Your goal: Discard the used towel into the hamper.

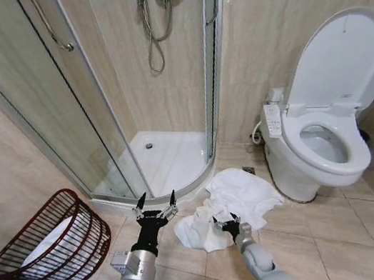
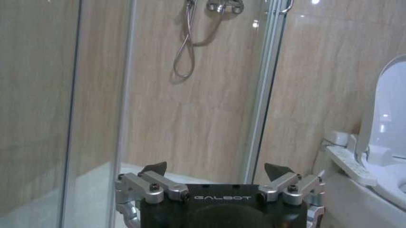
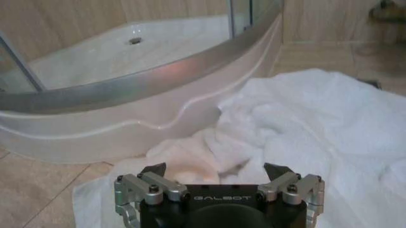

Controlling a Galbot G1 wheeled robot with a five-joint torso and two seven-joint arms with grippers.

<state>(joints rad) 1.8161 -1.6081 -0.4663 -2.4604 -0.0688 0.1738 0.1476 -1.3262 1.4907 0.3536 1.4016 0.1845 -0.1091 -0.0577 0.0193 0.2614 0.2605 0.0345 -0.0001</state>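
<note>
1. Right wrist view puts my right gripper [image 3: 216,172] low over the white towel [image 3: 304,123], its two dark fingertips [image 3: 154,169] spread apart with nothing between them; a rumpled fold of cloth lies just ahead of the gap.
2. Past that fold the towel spreads out beyond my right gripper, and its far edge runs along the curved white base of the shower tray [image 3: 127,118].
3. From the head view, my right gripper [image 1: 226,221] sits on the near part of the towel [image 1: 243,192], which lies crumpled on the tiled floor [image 1: 319,232].
4. My left gripper [image 1: 156,202] is raised beside it, off the towel, fingers wide apart and holding nothing; in the left wrist view my left gripper [image 2: 216,170] points at the shower's glass door [image 2: 95,95] and the tiled wall behind.
5. Outward from my left gripper, the hamper [image 1: 84,256] stands upright by the wall, its mouth facing up, with something white inside.
6. Beyond my right gripper, past the towel, stands the toilet [image 1: 331,136] with its lid up.
</note>
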